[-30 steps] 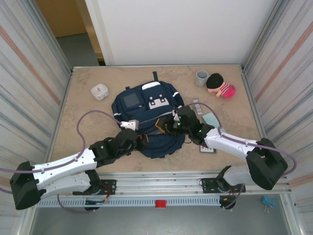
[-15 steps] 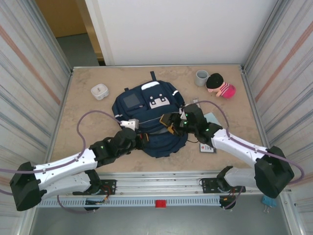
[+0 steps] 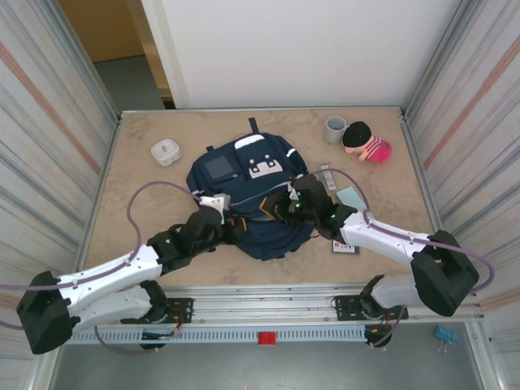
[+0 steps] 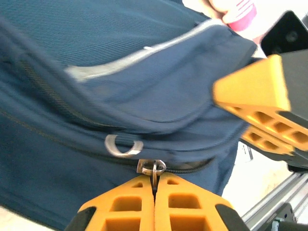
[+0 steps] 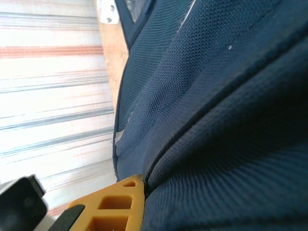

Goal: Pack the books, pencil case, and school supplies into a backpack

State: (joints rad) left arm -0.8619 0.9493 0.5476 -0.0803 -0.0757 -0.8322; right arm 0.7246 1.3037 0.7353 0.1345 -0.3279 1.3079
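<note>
Top external, tan table, ribbed side walls, navy backpack

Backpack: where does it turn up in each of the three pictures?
Top external: backpack in the middle of the table.
Left wrist: its navy fabric across the frame; left gripper pinches the zip pull at bottom centre.
Right wrist: fabric across the right, above an orange finger.
Shared landmark: the right gripper, against the fabric.
</note>
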